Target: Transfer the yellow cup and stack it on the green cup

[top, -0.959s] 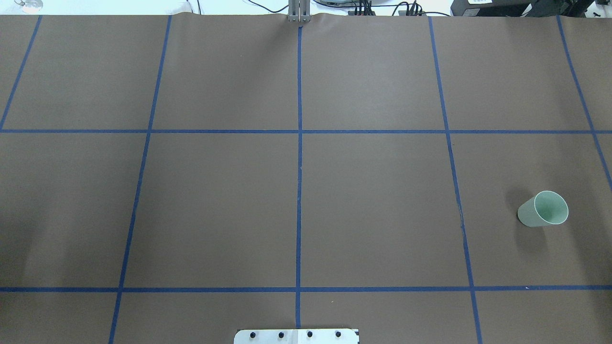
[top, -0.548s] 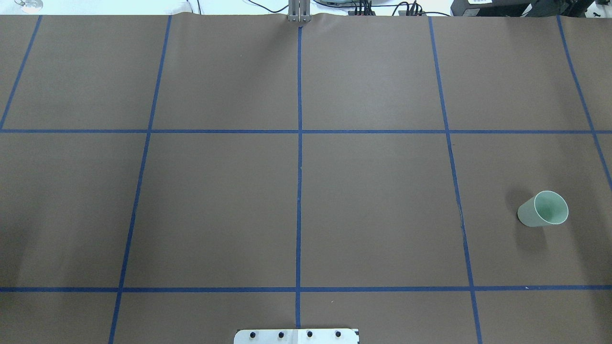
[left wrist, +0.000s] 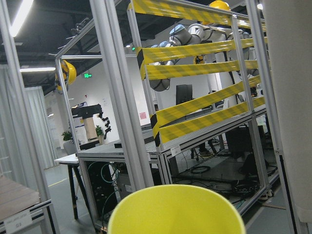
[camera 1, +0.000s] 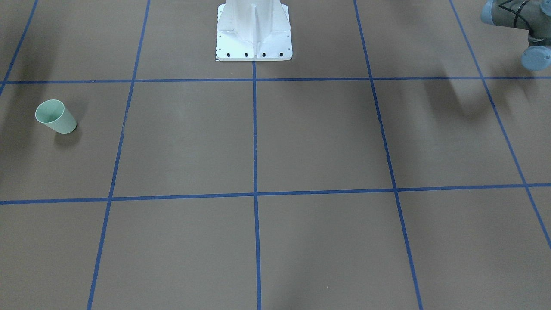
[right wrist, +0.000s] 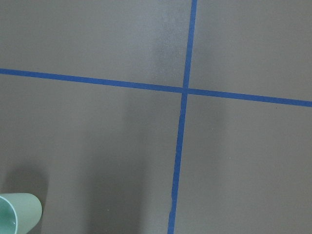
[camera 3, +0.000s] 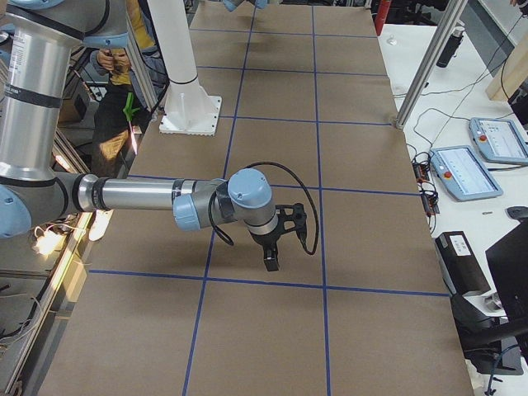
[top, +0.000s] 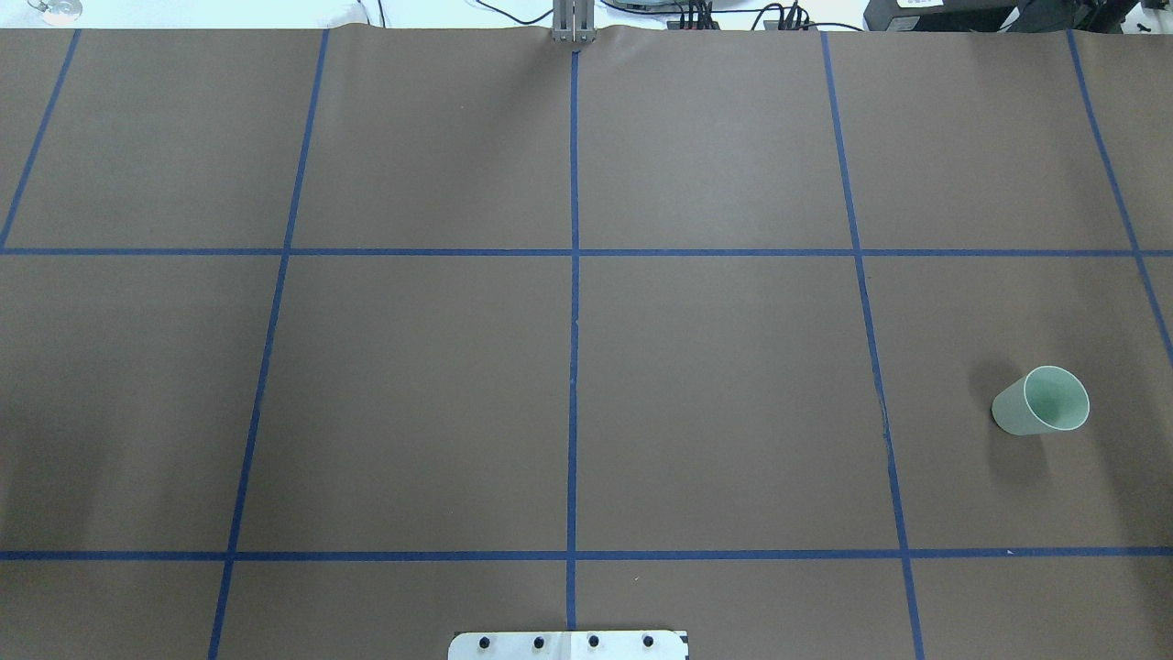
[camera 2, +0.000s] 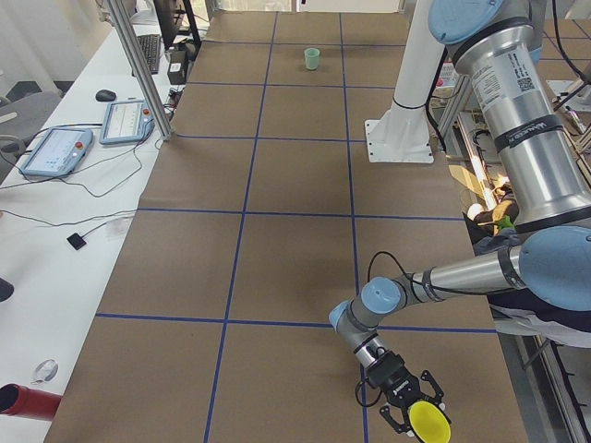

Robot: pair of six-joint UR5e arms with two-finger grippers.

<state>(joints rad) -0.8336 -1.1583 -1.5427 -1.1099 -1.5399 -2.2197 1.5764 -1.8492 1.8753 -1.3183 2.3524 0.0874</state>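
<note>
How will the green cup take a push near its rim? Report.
The green cup looks thin and empty, so probably light and slides easily. Standing on its narrower base, it may tip, then likely roll in a curve.

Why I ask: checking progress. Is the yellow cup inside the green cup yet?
No, the overhead view looks straight into the green cup and its inside is empty.

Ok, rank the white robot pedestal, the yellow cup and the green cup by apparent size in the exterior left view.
1. white robot pedestal
2. yellow cup
3. green cup
The yellow cup sits much nearer this camera than the green cup, so their order says nothing sure about true size.
</note>
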